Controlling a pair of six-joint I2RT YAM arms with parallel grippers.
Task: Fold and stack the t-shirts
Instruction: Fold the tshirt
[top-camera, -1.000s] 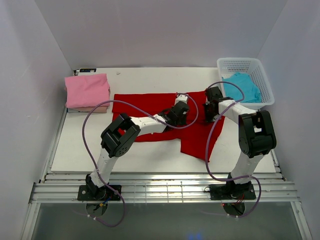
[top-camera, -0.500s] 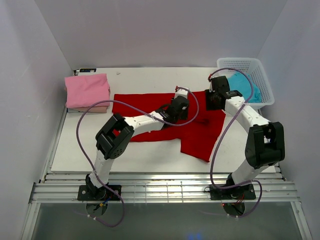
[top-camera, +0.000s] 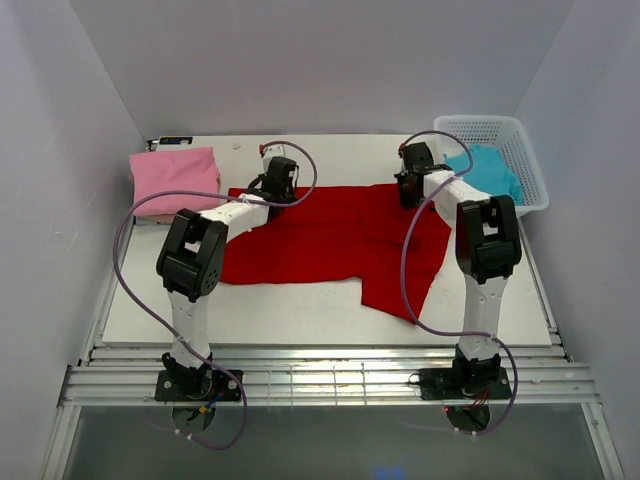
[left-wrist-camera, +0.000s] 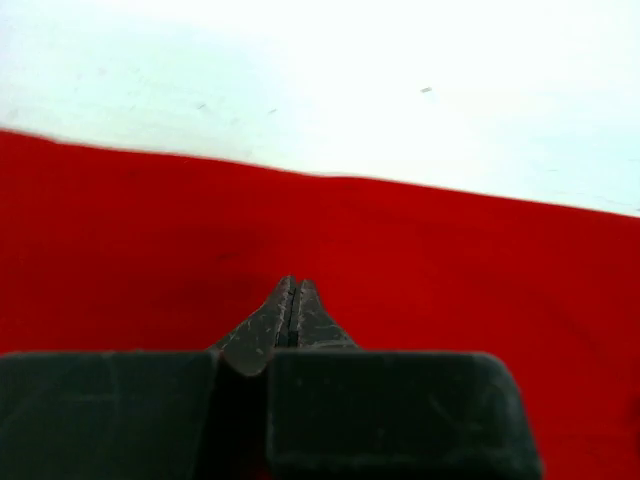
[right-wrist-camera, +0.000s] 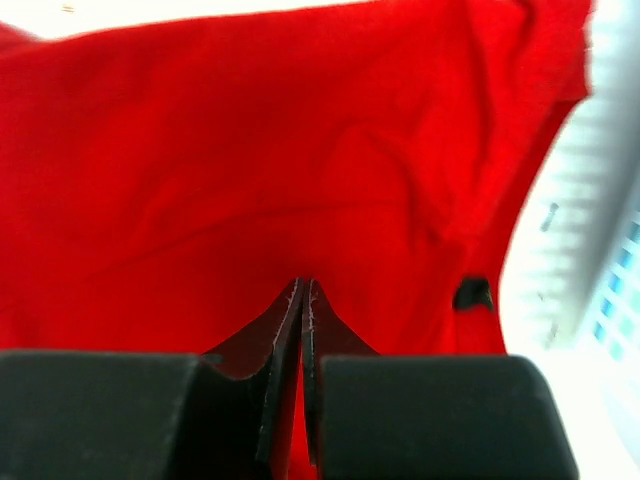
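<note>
Matt red cloth shirt (top-camera: 330, 235); white plastic lattice basket (top-camera: 480, 125).

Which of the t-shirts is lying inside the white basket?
The turquoise shirt, in the basket at the far right. The red shirt lies flat, folded in half lengthwise; the pink shirt sits folded at far left.
</note>
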